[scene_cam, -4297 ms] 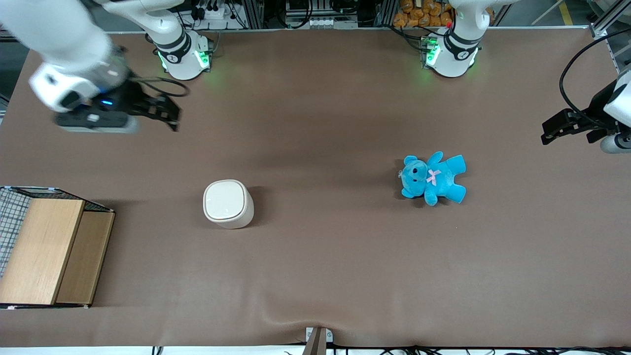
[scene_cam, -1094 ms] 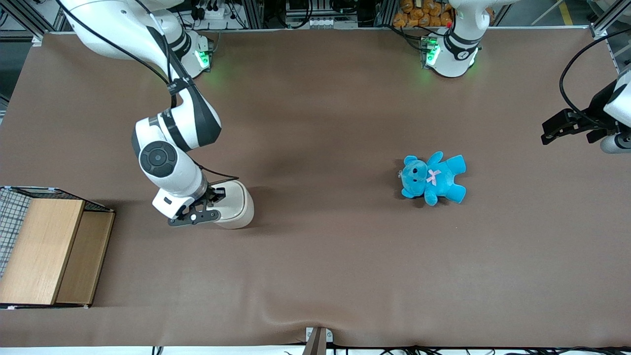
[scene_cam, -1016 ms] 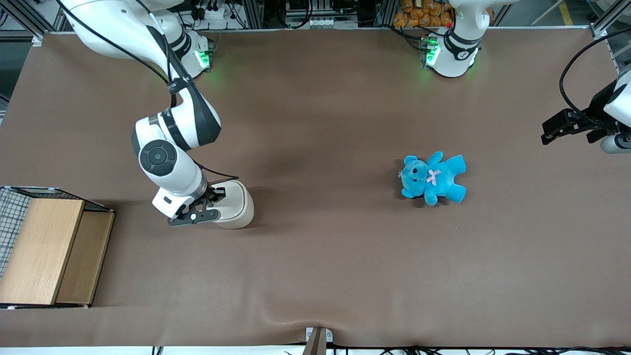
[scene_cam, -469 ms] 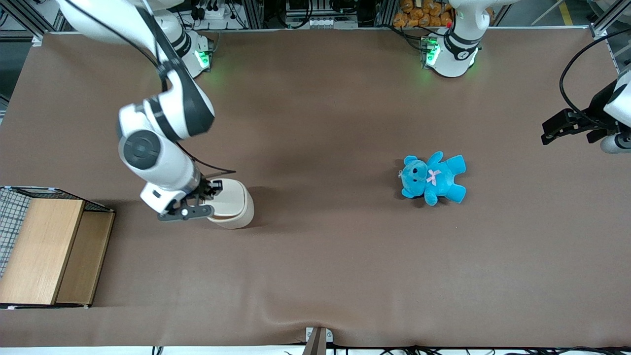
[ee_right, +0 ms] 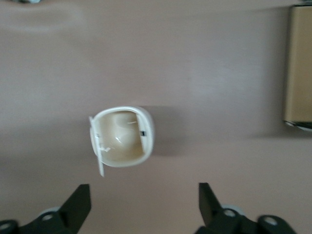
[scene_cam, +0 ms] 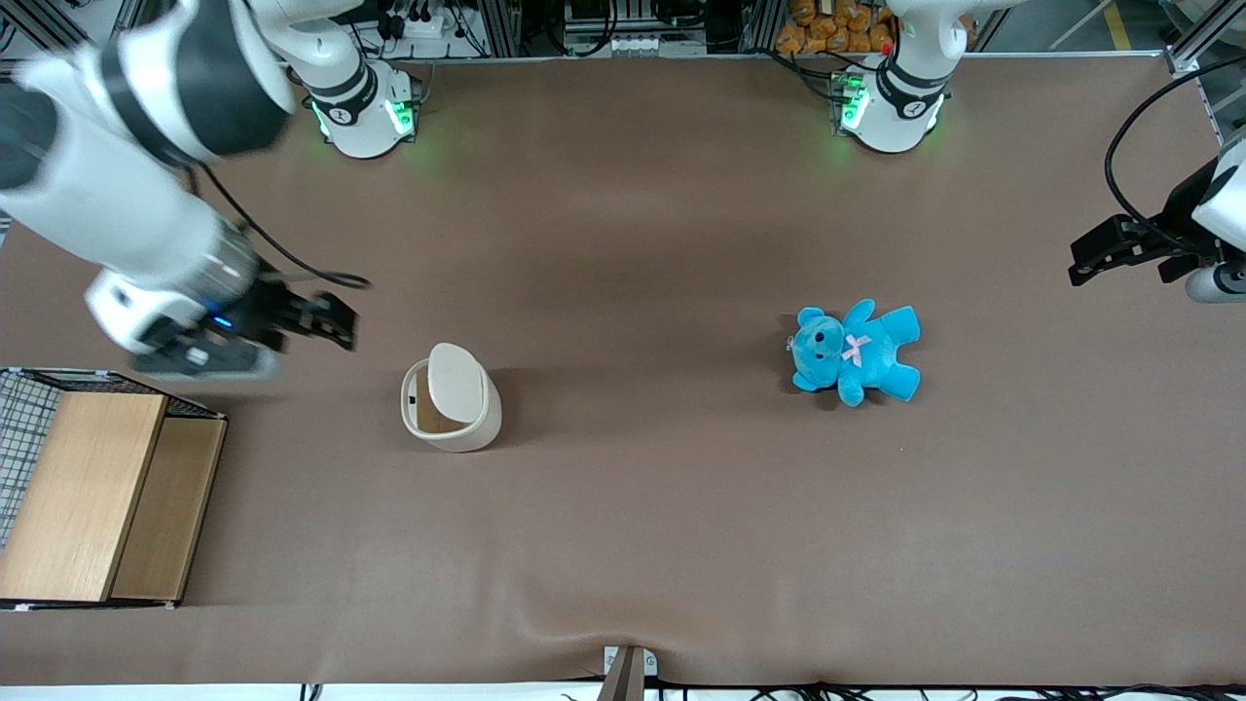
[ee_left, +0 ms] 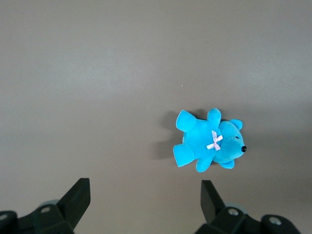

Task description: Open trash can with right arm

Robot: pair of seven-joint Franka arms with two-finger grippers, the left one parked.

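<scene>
The cream-white trash can (scene_cam: pixel 450 414) stands on the brown table with its lid (scene_cam: pixel 456 383) raised upright, showing the tan inside (scene_cam: pixel 433 414). In the right wrist view the trash can (ee_right: pixel 124 137) is open, its lid (ee_right: pixel 97 151) standing on edge at one side. My right arm's gripper (scene_cam: pixel 331 326) is open and empty, lifted above the table, apart from the can and farther from the front camera, toward the working arm's end. Its fingers (ee_right: pixel 78 202) are spread wide in the wrist view.
A wooden box with wire mesh (scene_cam: pixel 92 487) sits at the working arm's end of the table; its edge shows in the right wrist view (ee_right: pixel 298 68). A blue teddy bear (scene_cam: pixel 857 352) lies toward the parked arm's end, also in the left wrist view (ee_left: pixel 207 144).
The gripper was at the can's lid edge; the lid has swung up and stands open. The gripper has let go and pulled up and away toward the working arm's end.
</scene>
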